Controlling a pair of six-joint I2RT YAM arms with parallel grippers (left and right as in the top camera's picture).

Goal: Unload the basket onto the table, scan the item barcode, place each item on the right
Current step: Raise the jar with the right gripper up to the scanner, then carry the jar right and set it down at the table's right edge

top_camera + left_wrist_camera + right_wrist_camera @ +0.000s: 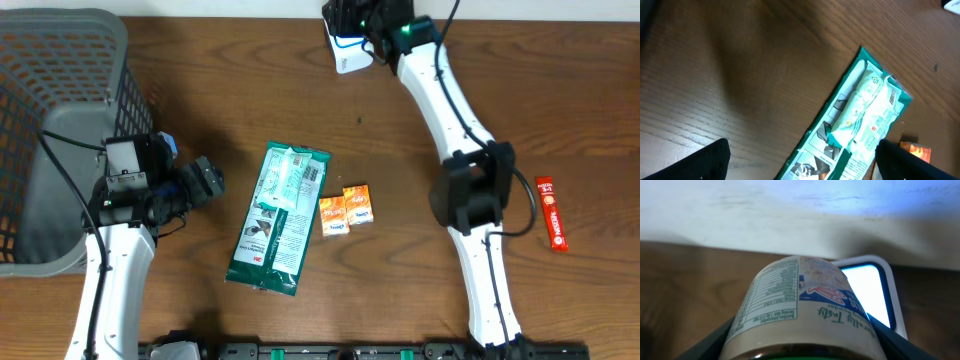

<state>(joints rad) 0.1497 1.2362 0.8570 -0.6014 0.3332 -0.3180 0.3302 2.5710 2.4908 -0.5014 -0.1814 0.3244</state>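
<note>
My right gripper (pixel 805 342) is shut on a round jar (pixel 800 305) with a cream label, a nutrition panel and a blue and red logo. The jar lies sideways between the dark fingers (pixel 715 345), its label turned toward the white scanner (pixel 875 287), whose window glows just beyond it. In the overhead view the right gripper (pixel 365 25) is at the table's far edge, next to the scanner (pixel 347 55). My left gripper (pixel 205 180) stands open and empty above the wood, left of a green packet (pixel 278 218).
The green packet (pixel 860 120) lies flat between the left fingertips (pixel 700 162) in the wrist view. Two small orange boxes (pixel 347 210) sit right of it. A red stick pack (pixel 551 212) lies at the right. A grey mesh basket (pixel 60 120) fills the left edge.
</note>
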